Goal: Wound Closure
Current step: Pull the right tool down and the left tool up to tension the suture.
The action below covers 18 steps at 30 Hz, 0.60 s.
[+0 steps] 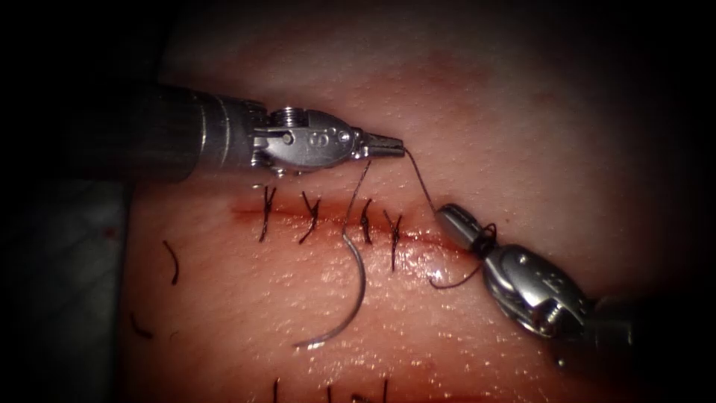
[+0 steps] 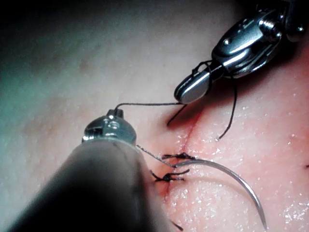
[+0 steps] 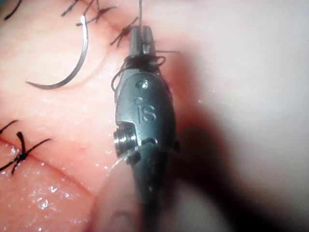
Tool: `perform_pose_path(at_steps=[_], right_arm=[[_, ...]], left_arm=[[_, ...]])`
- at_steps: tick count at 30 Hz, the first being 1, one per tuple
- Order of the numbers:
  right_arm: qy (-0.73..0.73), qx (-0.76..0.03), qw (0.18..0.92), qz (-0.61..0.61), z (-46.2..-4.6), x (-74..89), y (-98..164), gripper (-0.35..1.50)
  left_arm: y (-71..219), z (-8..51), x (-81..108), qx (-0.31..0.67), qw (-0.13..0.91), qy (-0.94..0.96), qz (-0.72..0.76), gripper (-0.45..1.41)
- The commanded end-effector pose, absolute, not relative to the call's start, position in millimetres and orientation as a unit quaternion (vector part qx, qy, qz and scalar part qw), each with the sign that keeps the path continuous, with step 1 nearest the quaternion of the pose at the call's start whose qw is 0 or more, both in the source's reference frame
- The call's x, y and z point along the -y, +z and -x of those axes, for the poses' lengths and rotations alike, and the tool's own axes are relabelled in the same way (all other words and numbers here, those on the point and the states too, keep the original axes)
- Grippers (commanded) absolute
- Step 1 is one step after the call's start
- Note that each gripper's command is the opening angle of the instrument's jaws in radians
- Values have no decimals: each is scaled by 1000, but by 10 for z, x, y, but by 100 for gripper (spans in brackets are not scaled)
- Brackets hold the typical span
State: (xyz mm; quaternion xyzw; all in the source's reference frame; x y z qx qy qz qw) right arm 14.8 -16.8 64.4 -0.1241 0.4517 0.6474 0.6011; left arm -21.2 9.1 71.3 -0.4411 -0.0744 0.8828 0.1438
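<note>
"IS" stamped on the right tool [image 3: 144,48]

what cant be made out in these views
- Endoscope view: whether the right pincer grips the thread wrapped around it; the loops cover it.
- Left wrist view: the left pincer; its own wrist hides the tips.
- Endoscope view: short thread ends, cut off by the bottom edge.
- The needle hangs on its thread from the left pincer.

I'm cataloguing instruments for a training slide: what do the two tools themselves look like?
Both are polished silver metal. The left tool has a dark cylindrical shaft, a screw-pinned wrist and short tapered jaws. The right tool has a rounded wrist housing with a stamped marking and a threaded pivot screw.
</note>
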Motion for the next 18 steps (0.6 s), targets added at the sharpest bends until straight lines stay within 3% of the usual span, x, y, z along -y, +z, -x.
perform_pose_path(at_steps=[1, 18], right_arm=[[647, -447, 606, 121, -157, 180, 652, -35], [641, -415, 636, 114, -175, 229, 669, -35]], left_arm=[[721, 220, -100, 73, 143, 883, 441, -45], [765, 263, -201, 71, 152, 892, 419, -45]])
